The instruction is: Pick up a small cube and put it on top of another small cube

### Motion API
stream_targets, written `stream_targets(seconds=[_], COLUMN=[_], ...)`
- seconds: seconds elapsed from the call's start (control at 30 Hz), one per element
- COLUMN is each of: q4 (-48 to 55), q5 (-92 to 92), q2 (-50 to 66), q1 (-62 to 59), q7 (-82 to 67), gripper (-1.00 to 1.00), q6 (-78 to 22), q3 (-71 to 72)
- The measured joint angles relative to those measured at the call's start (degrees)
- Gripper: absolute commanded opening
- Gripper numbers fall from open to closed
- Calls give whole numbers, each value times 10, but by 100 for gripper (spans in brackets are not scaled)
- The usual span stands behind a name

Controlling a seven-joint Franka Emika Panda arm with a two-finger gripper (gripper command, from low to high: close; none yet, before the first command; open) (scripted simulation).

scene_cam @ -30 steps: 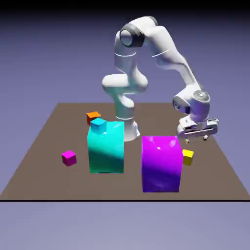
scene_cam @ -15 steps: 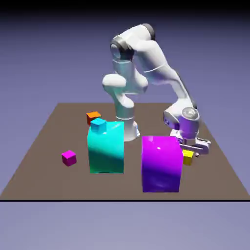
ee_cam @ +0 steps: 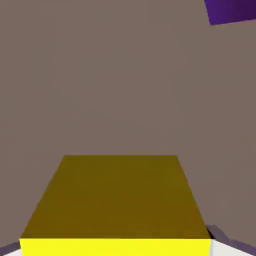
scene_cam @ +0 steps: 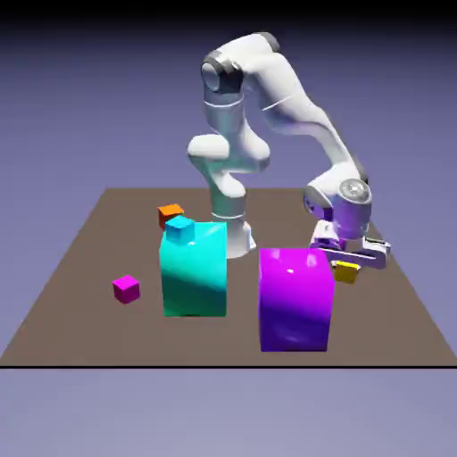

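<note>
The tiny yellow cube (scene_cam: 346, 273) hangs a little above the table, just right of the big purple block (scene_cam: 295, 299) in the exterior view. My gripper (scene_cam: 348, 267) is shut on it. Seen from the hand, the yellow cube (ee_cam: 117, 205) fills the lower half of the picture and hides most of the fingers. The tiny orange cube (scene_cam: 169, 213) rests on the table at the far left, behind the big cyan block (scene_cam: 193, 270).
A tiny cyan cube (scene_cam: 179, 228) sits on top of the big cyan block. A tiny magenta cube (scene_cam: 126, 288) lies on the brown table (scene_cam: 80, 268) left of that block. A corner of the purple block (ee_cam: 231, 11) shows in the hand view.
The gripper came down over the yellow cube, shut on it and lifted it slightly off the table.
</note>
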Motion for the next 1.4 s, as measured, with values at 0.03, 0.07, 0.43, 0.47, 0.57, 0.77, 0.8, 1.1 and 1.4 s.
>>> stream_targets(seconds=[0.03,0.07,0.43,0.47,0.57,0.77,0.8,1.1,1.4], q4=[10,20,27,21,2,-39,-47,-119,-210], q5=[14,27,84,84,81,72,70,48,71], q2=[-21,-42,-244,-261,-311,-406,-422,-546,-529], q1=[1,1,-59,-68,-97,-155,-165,-260,-248], q7=[-7,-14,-28,-25,-16,5,9,62,52], gripper=[-100,-100,-100,-100,-100,-100,-100,-100,100], q6=[-23,-46,-216,-226,-256,-309,-316,-364,-255], q3=[-8,-16,-186,-206,-269,-393,-414,-587,-574])
